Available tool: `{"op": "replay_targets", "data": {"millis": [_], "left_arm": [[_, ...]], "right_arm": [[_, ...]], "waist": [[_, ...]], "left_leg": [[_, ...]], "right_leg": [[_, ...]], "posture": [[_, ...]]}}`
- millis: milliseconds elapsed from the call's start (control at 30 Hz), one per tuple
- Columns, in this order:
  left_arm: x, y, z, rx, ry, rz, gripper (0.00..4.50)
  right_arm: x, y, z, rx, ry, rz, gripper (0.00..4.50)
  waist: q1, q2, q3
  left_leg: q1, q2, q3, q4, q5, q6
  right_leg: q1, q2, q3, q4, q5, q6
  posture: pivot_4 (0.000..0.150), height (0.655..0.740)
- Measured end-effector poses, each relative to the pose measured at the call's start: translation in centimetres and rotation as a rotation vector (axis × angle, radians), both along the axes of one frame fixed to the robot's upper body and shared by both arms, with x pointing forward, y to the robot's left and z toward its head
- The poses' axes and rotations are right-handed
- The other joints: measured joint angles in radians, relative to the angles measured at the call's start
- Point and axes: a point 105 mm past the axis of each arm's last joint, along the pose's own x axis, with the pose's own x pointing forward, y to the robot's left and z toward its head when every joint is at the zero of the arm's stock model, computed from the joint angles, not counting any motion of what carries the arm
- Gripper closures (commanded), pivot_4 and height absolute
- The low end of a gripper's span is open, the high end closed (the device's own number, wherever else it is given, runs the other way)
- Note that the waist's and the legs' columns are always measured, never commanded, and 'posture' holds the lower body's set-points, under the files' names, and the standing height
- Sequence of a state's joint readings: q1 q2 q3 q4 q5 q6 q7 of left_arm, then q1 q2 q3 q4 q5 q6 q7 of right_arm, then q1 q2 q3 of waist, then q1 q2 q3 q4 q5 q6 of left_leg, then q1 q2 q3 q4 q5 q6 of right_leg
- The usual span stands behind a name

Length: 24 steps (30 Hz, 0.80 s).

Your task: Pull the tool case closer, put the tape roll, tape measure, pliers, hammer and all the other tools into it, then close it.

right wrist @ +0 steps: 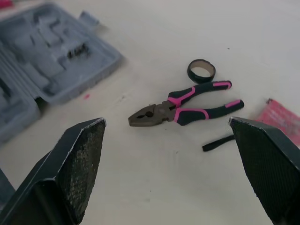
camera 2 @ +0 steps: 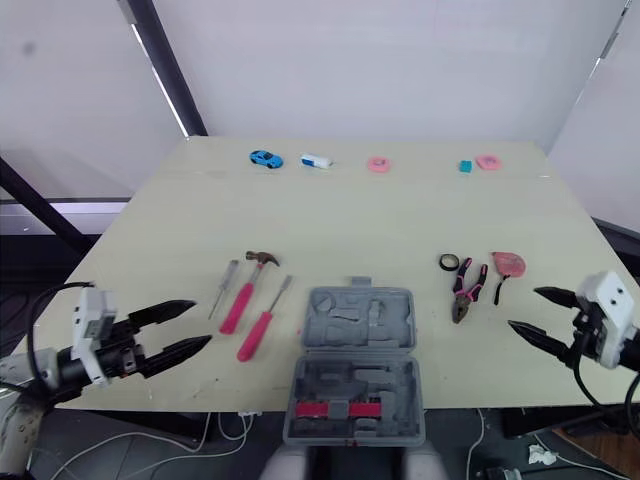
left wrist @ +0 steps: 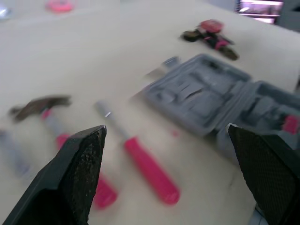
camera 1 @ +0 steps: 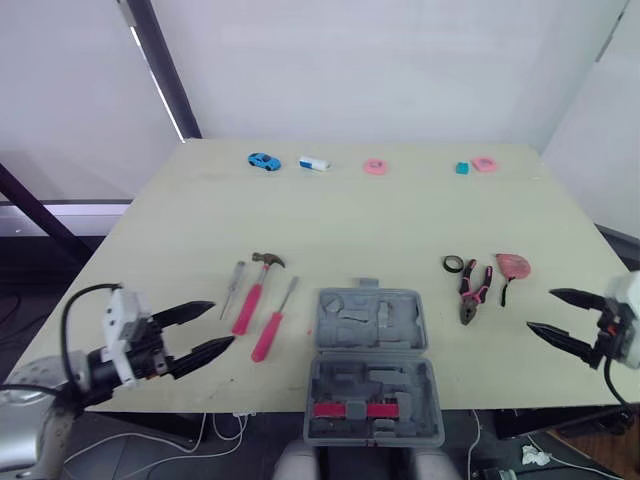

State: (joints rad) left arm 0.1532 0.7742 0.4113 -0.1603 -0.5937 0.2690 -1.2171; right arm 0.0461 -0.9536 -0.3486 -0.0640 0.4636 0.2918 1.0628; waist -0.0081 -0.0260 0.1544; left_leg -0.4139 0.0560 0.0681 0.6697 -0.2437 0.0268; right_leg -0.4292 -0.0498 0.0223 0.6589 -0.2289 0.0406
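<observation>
Grey plastic tool case point(camera 1: 372, 365), open flat at the middle of the table's point(camera 1: 400, 215) near edge, halves in line near to far, near half jutting past the edge. Left jaws spread wide, empty, by the near-left corner; right jaws likewise at the right edge. Left of the case, pink-handled screwdriver point(camera 1: 273, 322) and hammer point(camera 1: 255, 290), handles nearward. Right of it, pliers point(camera 1: 473, 293), nose nearward; just beyond, black tape roll point(camera 1: 454, 264) and pink tape measure point(camera 1: 514, 265).
</observation>
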Motion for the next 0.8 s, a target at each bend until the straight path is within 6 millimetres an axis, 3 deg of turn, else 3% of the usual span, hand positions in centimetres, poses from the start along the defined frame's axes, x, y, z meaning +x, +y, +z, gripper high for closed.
{"op": "replay_targets", "data": {"millis": [267,400,800], "left_arm": [[0.8,-3.1,0.7,-0.010,-0.029,-0.108,0.11],[0.9,-4.5,0.2,-0.031,-0.017,-0.151,0.11],[1.2,-5.3,1.8,-0.005,-0.063,-0.219,0.11]], "right_arm": [[3.2,0.7,-0.3,-0.305,0.090,0.087,0.08],[5.7,1.5,0.9,-0.382,0.098,0.127,0.08],[10.8,4.8,0.7,-0.600,0.216,0.229,0.08]], "waist": [[-0.003,0.001,0.001],[-0.009,0.001,0.001],[-0.006,0.001,0.002]], "left_leg": [[0.000,0.000,0.001,0.000,0.000,0.000],[0.000,0.000,0.002,0.000,0.000,0.000],[-0.001,0.000,0.003,0.000,0.000,0.000]], "right_leg": [[-0.001,0.001,0.001,0.000,0.000,0.000],[-0.002,0.002,0.002,0.000,0.000,0.000],[-0.003,0.002,0.002,0.000,0.000,0.000]], "posture": [[0.150,0.7395],[0.150,0.7395],[0.150,0.7395]]}}
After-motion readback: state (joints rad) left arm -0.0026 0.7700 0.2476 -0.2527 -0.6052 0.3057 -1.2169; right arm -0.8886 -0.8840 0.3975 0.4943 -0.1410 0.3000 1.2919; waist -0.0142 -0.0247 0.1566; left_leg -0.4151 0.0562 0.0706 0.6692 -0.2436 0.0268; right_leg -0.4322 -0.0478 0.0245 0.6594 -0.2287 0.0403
